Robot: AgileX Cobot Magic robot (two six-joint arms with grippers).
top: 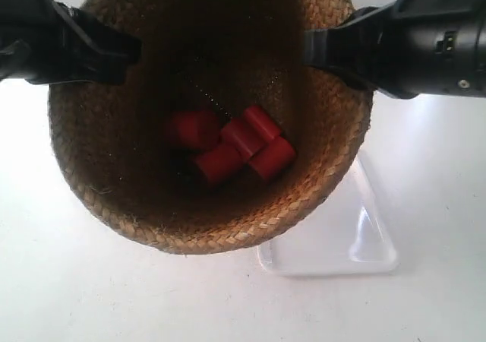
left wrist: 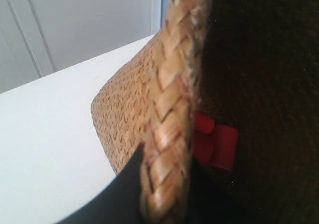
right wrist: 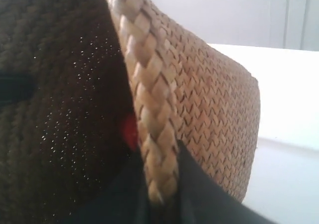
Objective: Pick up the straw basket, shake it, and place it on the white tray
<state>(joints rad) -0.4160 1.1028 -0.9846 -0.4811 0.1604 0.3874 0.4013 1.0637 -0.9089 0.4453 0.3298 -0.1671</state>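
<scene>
The straw basket (top: 114,182) hangs in the air close to the exterior camera, held by both arms at opposite sides of its rim. Several red cylinders (top: 231,144) lie in its dark bottom. My left gripper (left wrist: 164,184) is shut on the braided rim (left wrist: 172,84), one finger inside and one outside. On the opposite side, my right gripper (right wrist: 162,184) is likewise shut on the rim (right wrist: 149,99). The white tray (top: 357,235) lies on the table below, partly hidden under the basket's lower right side.
A white tabletop (top: 76,296) spreads under everything. A pale wall with panel lines (left wrist: 75,20) stands behind the table. The red cylinders also show inside the basket (left wrist: 217,147).
</scene>
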